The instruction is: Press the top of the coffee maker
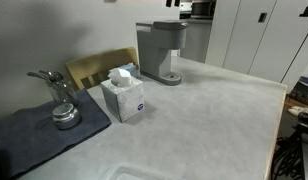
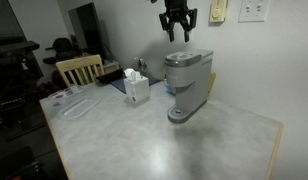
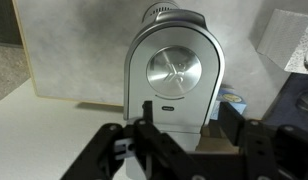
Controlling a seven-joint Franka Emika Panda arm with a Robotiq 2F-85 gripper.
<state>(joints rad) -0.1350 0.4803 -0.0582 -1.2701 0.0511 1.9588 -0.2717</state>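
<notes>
While our gripper (image 2: 177, 36) hangs with its fingers spread and holding nothing, just above the coffee maker (image 2: 187, 80), we judge the main risk to be an off-centre descent. The machine stands near the far edge of the desk (image 1: 214, 110), close to the wall. If one finger meets its flat top near the rim, we could tip or shove the machine towards the tissue box (image 1: 124, 96) beyond it.

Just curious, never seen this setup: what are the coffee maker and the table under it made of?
The coffee maker looks like matte grey plastic, smooth and evenly coloured; the wrist view shows a shiny, probably metal disc on top. The table has a pale, mottled, stone-like surface, possibly laminate.
</notes>
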